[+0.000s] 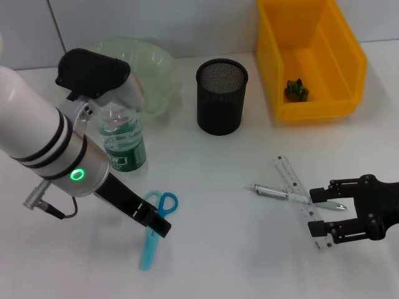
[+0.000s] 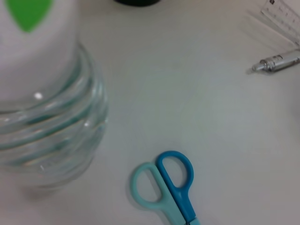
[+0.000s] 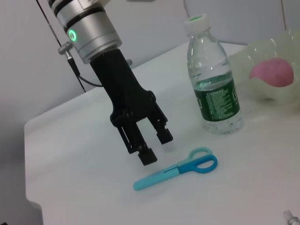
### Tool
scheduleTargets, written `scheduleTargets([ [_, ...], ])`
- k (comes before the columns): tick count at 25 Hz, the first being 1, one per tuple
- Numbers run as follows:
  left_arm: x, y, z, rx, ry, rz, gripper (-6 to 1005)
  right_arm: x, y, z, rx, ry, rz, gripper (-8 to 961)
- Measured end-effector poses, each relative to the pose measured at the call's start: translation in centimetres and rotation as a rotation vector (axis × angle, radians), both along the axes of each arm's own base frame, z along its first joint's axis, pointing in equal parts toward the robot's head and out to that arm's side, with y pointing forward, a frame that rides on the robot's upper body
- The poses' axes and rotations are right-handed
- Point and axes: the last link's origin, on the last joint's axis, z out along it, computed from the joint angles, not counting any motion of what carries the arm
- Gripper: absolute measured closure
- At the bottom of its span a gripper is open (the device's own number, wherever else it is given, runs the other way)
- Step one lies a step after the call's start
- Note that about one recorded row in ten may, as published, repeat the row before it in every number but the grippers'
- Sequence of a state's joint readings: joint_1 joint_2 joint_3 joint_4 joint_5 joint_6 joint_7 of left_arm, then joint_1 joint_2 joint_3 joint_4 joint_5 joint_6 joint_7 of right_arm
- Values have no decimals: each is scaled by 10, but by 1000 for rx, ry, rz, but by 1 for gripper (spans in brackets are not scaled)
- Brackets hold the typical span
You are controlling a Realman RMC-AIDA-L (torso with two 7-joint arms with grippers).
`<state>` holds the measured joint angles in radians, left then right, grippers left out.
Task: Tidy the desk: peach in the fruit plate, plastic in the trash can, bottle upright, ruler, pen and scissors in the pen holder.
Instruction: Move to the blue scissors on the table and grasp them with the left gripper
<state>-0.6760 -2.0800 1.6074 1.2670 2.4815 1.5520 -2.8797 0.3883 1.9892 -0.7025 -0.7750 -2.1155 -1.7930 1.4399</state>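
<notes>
Scene taken from the near edge of the counter outward, with the pen holder as the landmark.

Nearest, and to the robot's left of the pen holder, lie the scissors, flat, their handle loops turned toward the bottle. They look light and rigid, with smooth plastic handles; lying flat they offer little height, so the closed blades or the neck just below the loops seem the surest hold. The left pincer hangs just above the counter with its jaws released and empty, right over the scissors, not touching them.

Nearer than the pen holder on the robot's right, the pen lies across the clear ruler. Both look thin, stiff and slippery; the ruler may well slide rather than lift. The right pincer is spread open, holding nothing, with its fingertips well above the crossed pair.

The bottle stands upright to the left of the pen holder, just beyond the scissors.

Farthest left, level with the pen holder, the fruit plate holds the peach. To the pen holder's right, the yellow bin contains a small green item.
</notes>
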Motion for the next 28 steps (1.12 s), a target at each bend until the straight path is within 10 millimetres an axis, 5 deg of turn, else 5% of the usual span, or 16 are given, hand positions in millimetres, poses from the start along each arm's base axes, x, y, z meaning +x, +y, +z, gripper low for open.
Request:
scheduleTargets([
  [28, -9, -5, -22, -26, 59, -49, 199, -2, 3, -3, 3, 2, -8, 258],
])
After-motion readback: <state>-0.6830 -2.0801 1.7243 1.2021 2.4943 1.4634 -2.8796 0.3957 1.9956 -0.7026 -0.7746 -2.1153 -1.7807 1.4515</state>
